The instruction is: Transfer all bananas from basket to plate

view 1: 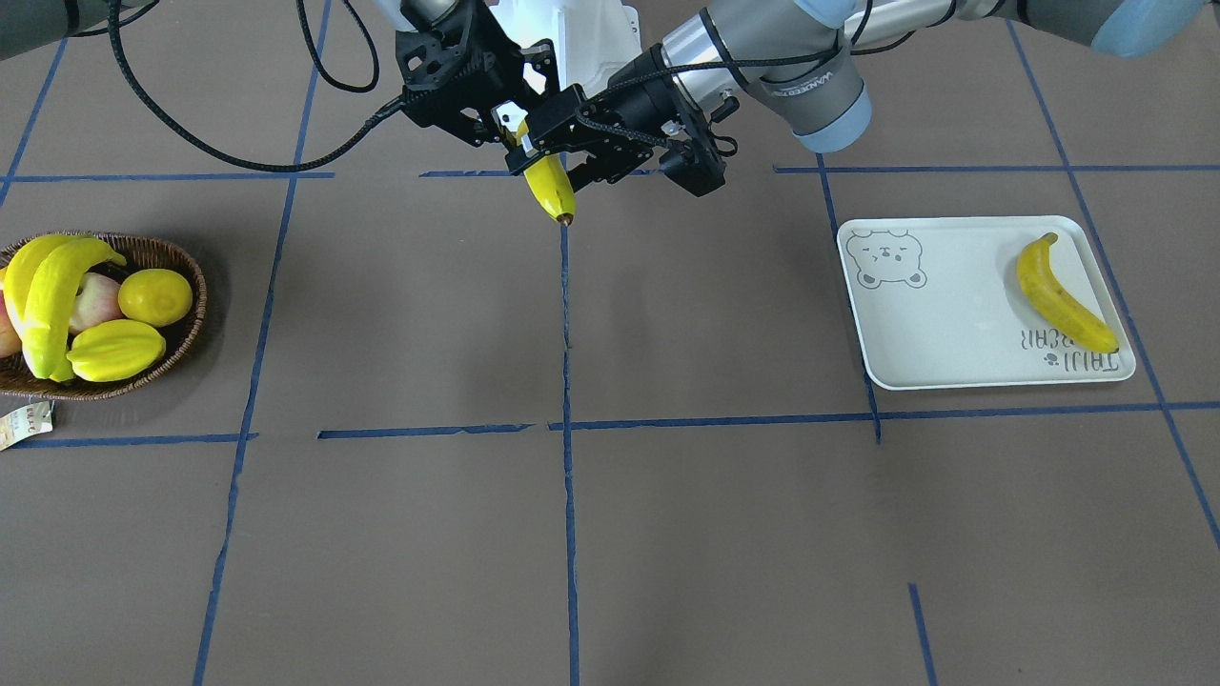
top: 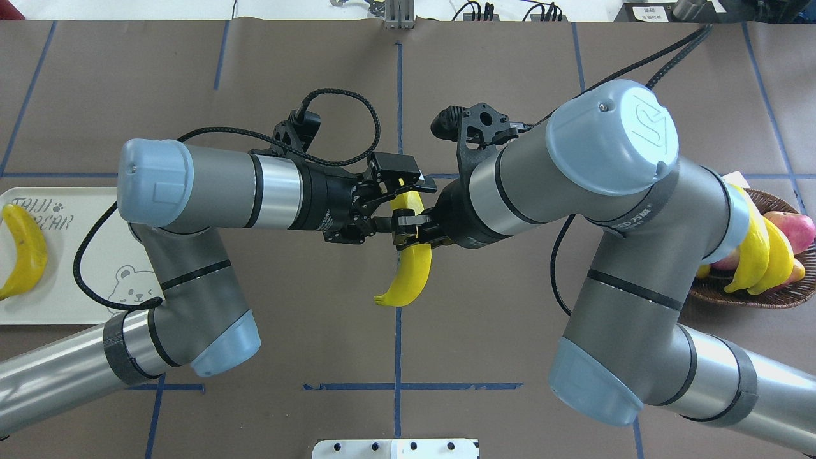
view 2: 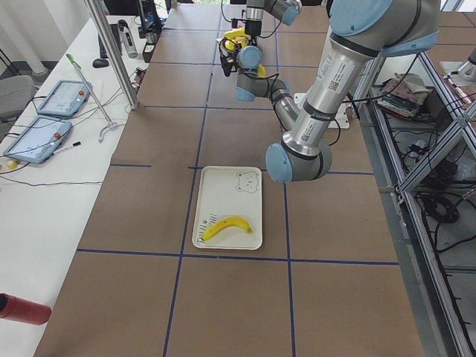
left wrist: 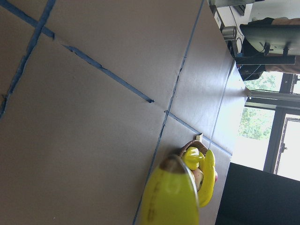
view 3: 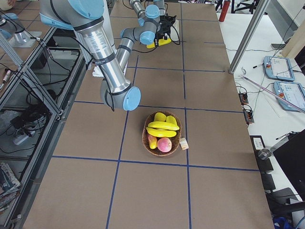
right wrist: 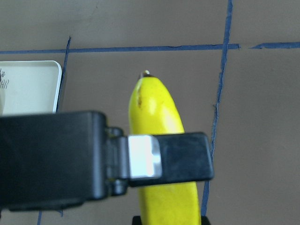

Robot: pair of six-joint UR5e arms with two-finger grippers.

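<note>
One banana (view 1: 550, 186) hangs in mid-air over the table's middle, between both grippers; it also shows in the overhead view (top: 413, 268). My right gripper (top: 414, 237) is shut on its middle. My left gripper (top: 405, 201) is still open around its upper end, and one black finger (right wrist: 154, 157) crosses the banana in the right wrist view. Another banana (view 1: 1060, 295) lies on the plate (view 1: 953, 314). Two bananas (view 1: 48, 295) lie in the basket (view 1: 195, 286).
The basket also holds a lemon (view 1: 154, 295), a starfruit (view 1: 116, 350) and a reddish fruit (view 1: 95, 300); its paper tag (view 1: 24, 422) lies beside it. The two arms meet over the table's middle. Blue tape lines cross the brown table.
</note>
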